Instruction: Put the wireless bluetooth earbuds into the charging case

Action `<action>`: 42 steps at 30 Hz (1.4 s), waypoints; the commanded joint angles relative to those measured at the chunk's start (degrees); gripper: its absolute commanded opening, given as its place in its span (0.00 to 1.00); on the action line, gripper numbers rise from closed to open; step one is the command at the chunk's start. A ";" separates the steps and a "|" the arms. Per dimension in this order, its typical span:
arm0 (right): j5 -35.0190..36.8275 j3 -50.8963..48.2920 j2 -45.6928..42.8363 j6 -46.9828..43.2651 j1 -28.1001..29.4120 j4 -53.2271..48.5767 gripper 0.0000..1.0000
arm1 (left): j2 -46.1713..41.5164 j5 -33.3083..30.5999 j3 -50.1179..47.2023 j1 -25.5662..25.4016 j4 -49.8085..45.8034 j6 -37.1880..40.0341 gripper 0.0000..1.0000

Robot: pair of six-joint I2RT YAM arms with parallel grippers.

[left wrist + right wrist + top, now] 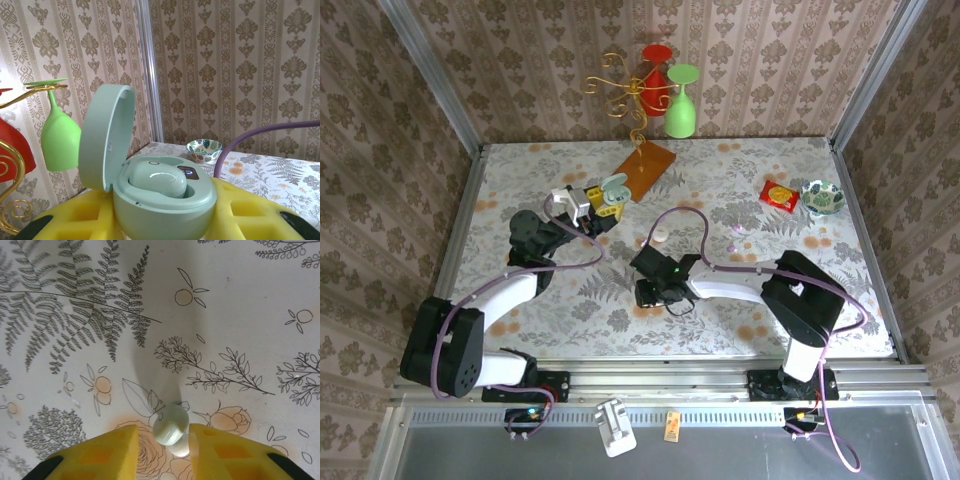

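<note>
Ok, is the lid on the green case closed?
No, the green case has its lid tipped up and open.

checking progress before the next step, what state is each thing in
mint green plastic charging case, lid open, gripped by left gripper
pale green earbud, seated inside the case
whitish round earbud, loose on the table
right gripper, open, fingers either side of that earbud
green plastic wine glass, hanging upside down
</note>
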 commanded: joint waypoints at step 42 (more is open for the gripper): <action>-2.36 0.46 -2.76 -27.79 -14.09 -20.98 0.22 | -4.57 0.05 -0.09 0.05 -7.08 3.89 0.30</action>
